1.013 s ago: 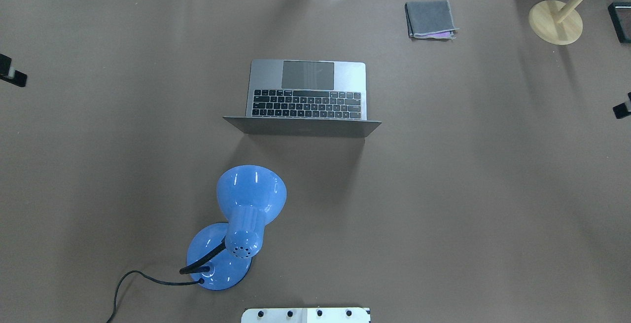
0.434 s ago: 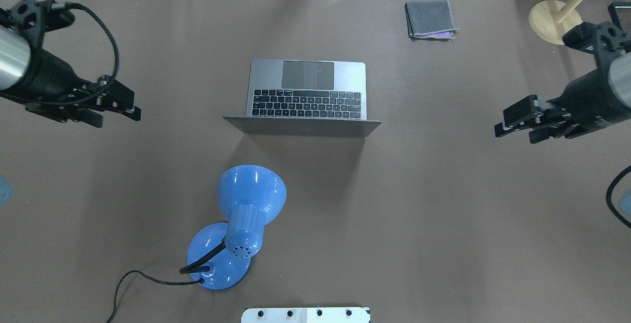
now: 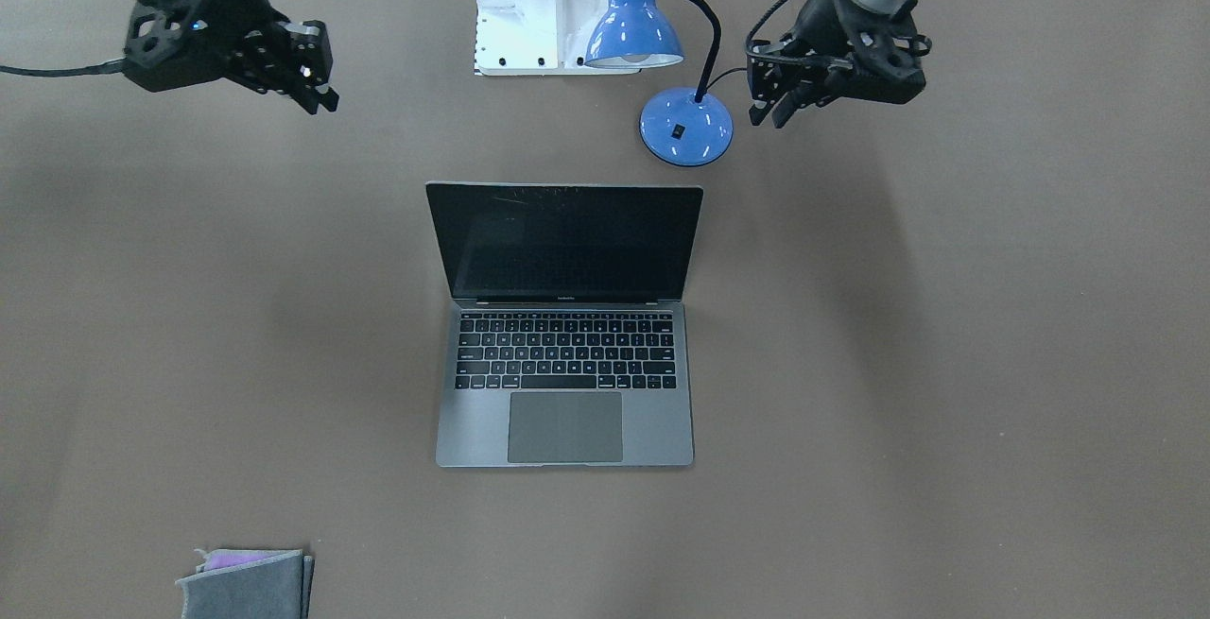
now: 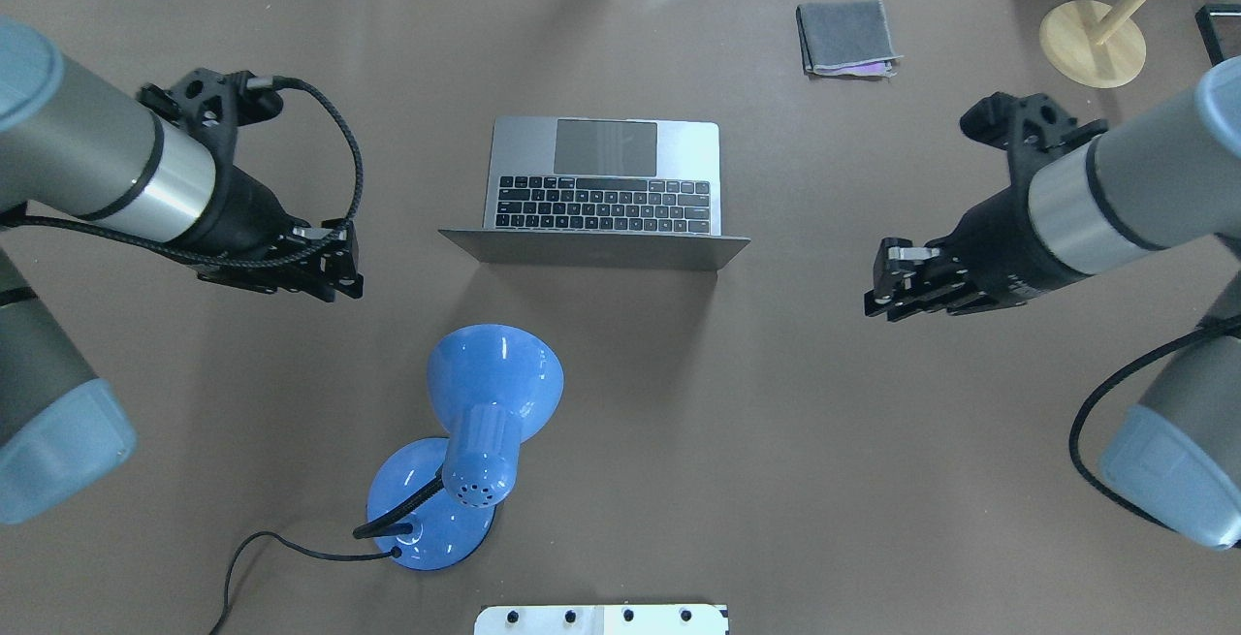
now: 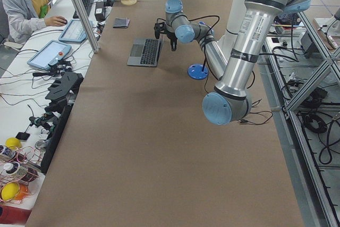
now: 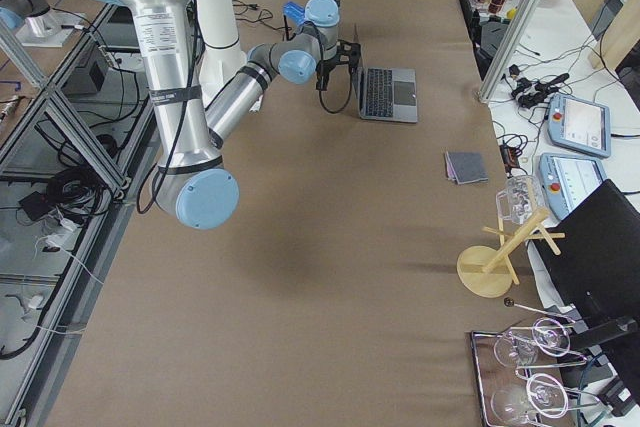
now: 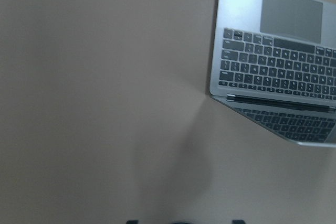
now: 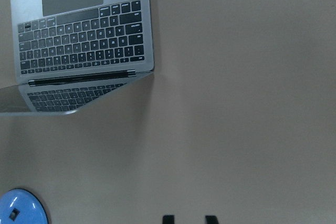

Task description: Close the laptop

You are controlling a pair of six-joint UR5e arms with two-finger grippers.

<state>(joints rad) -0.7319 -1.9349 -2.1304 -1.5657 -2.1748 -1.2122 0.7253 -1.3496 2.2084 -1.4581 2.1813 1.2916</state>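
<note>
On the brown table (image 4: 873, 480), the open laptop (image 4: 606, 170) sits with its lid edge crosswise between the left gripper (image 4: 349, 276) and the right gripper (image 4: 873, 294). Both have fingers spread and empty. The left appears nearer.

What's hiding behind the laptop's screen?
A blue desk lamp stands behind the laptop's open lid, apart from it, on the brown table. Anything beneath the laptop is covered.

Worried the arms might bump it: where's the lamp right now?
Overhead view: the lamp stands left of centre, between the laptop and the white mount, near the left gripper.
</note>
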